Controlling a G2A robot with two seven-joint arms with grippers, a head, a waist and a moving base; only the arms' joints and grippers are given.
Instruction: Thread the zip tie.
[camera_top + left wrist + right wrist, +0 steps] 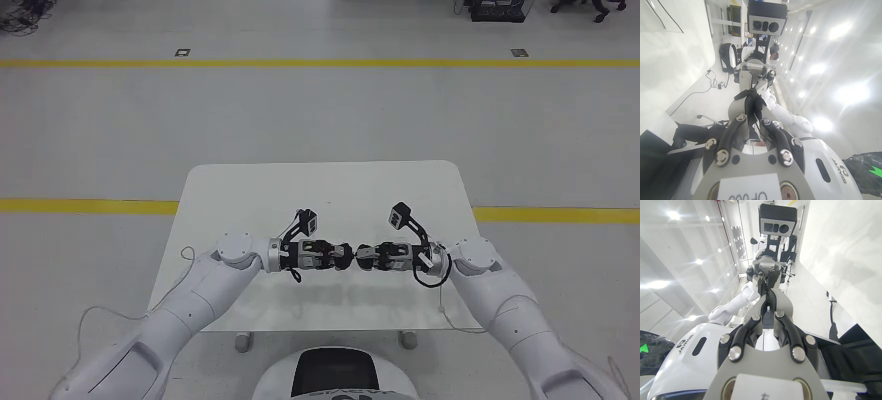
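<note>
Your desk [230,190] is a white top with rounded corners. It stands on a pale grey floor [320,110]. One yellow line [320,63] crosses the floor well beyond the desk. A second yellow line [80,205] shows on both sides of it, level with its far half. Some dark equipment [497,10] sits at the far side of the room. Both arms come in over the near edge and meet tip to tip above the middle of the desk. Left gripper [341,256]: fingers drawn together, pinching the zip tie [745,94]. Right gripper [363,254]: likewise closed on it. The zip tie is a black strap held up off the surface between the two grippers. In the left wrist view a short loose end sticks out sideways by the right gripper's tips. You cannot tell whether the tail has entered the head. Room for you: the far edge and both side edges lie well apart from the grippers. The near edge is closer and passes under the forearms.
</note>
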